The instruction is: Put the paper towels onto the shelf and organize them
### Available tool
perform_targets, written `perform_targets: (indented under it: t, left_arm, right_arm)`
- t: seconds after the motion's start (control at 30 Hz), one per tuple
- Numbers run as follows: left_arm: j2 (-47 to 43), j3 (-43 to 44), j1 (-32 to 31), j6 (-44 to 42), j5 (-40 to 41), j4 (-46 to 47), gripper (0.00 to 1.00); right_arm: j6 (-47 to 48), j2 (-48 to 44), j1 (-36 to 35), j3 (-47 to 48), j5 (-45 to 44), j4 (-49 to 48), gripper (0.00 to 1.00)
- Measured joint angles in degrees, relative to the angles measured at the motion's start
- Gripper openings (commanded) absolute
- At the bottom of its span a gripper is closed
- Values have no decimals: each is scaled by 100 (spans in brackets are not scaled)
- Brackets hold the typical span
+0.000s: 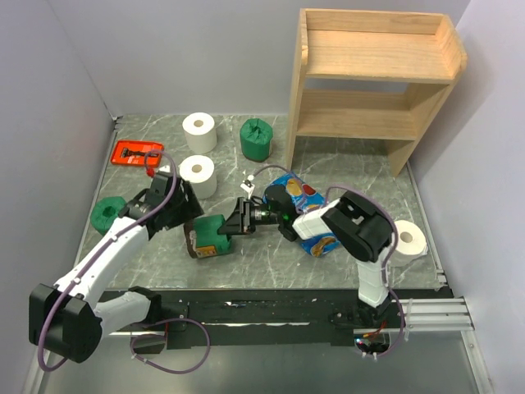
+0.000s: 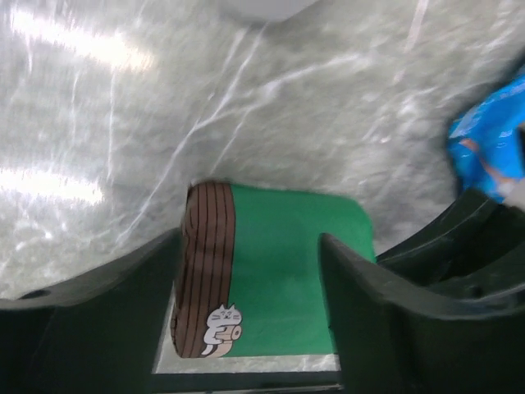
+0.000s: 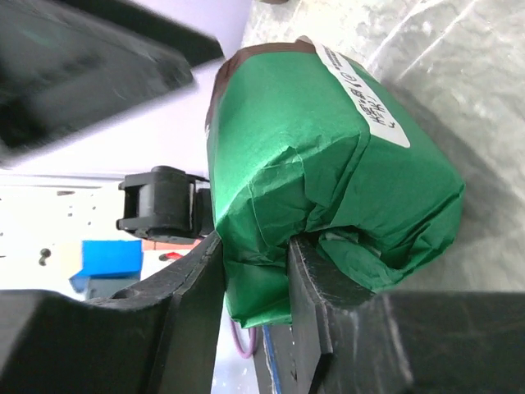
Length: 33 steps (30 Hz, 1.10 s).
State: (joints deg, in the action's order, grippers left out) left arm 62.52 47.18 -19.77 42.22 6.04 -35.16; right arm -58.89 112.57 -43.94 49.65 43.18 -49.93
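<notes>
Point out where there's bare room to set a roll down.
Both shelf tiers are bare. The table is free between the shelf's feet and the blue chip bag. Crowded: centre-left, around the lying green roll and the white roll beside it.

Three views, one green-wrapped roll (image 1: pixel 209 239)
Shot from high at the near side, down across the table (image 1: pixel 353 174); close above from the left wrist; closer still, end-on, from the right wrist.
</notes>
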Motion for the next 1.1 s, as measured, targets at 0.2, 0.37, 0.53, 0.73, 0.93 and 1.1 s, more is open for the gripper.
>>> perform_targets:
  t: [0.2,0.37,0.53,0.73,0.93,1.1]
  left_arm:
    - [168,999,-4,-122,186,-61,99]
    - [232,1637,-4,-267,793,195,96]
    - [542,1967,9,-402,1438,426,96]
    - [507,1563,76,-498,1698,581,96]
    - [-24,1158,101,-520,1773,616,96]
    - [-205,1141,101,-520,1788,791,96]
  right_arm:
    - [1143,-1139,22,-46,-581,1818,33]
    - [2306,-2011,-2,350,-1440,4013,33]
    - [3298,-2448,-122,981,-2483,5893,33]
    - [4212,-2341,-614,1941,-3560,7724,34]
    - [4826,-1853,-1244,3027,-4548,8867,33]
    - [5307,-1460,-1611,3668,-5235,9492,30]
